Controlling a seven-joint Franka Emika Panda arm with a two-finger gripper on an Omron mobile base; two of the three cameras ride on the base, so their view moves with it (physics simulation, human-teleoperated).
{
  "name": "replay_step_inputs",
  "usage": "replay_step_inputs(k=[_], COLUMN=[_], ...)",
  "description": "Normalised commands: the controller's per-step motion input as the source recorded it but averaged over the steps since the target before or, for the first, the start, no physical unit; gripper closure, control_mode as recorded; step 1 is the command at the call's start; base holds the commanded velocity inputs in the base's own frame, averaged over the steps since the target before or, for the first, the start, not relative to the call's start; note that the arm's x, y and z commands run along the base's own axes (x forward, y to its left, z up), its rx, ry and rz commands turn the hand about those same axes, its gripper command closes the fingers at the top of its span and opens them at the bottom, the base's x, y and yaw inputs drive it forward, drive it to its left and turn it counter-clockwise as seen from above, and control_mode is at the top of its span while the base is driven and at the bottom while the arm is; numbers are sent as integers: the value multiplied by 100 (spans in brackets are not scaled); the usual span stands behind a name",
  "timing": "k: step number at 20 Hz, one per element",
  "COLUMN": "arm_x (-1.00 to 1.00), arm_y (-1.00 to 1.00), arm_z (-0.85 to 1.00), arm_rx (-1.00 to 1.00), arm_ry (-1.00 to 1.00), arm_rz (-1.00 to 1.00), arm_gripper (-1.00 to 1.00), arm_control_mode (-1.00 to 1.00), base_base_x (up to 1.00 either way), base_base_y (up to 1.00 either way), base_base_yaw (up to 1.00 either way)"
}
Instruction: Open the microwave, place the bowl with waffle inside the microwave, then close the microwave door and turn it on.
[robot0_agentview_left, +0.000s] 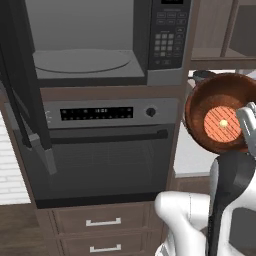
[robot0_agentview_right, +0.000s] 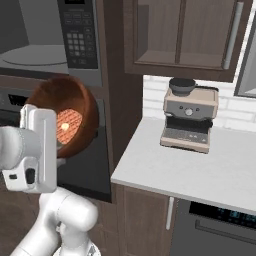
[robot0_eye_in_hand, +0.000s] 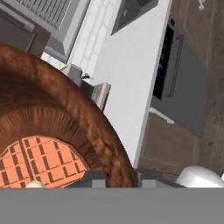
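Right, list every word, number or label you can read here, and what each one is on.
None can be read.
Microwave keypad: button marks too small.
Oven display: pale marks, blurred.
Coffee machine: no legible label.
Dishwasher panel: faint marks, unreadable.

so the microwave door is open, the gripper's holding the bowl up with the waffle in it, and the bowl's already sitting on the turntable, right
Not quite. The microwave door is open and the gripper does hold the bowl with the waffle in it, but the bowl is not on the turntable. The left base view shows it in the air, lower and to the right of the microwave.
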Motion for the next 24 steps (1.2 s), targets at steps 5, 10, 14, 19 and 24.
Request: replay_step_inputs(k=[5, 10, 14, 19, 24], arm_x=[-18, 7, 36, 58, 73], arm_y=[86, 64, 46, 53, 79], arm_z=[6, 0, 0, 10, 28], arm_rx=[14, 22, 28, 18, 9], arm_ry=[5, 9, 2, -14, -11], arm_rz=[12, 25, 31, 11, 0], arm_gripper=[100, 100, 100, 100, 100], arm_control_mode=[-100, -100, -100, -100, -100], base_base_x=[0, 0, 0, 0, 0], base_base_y=[0, 0, 0, 0, 0], base_base_yaw=[0, 0, 0, 0, 0])
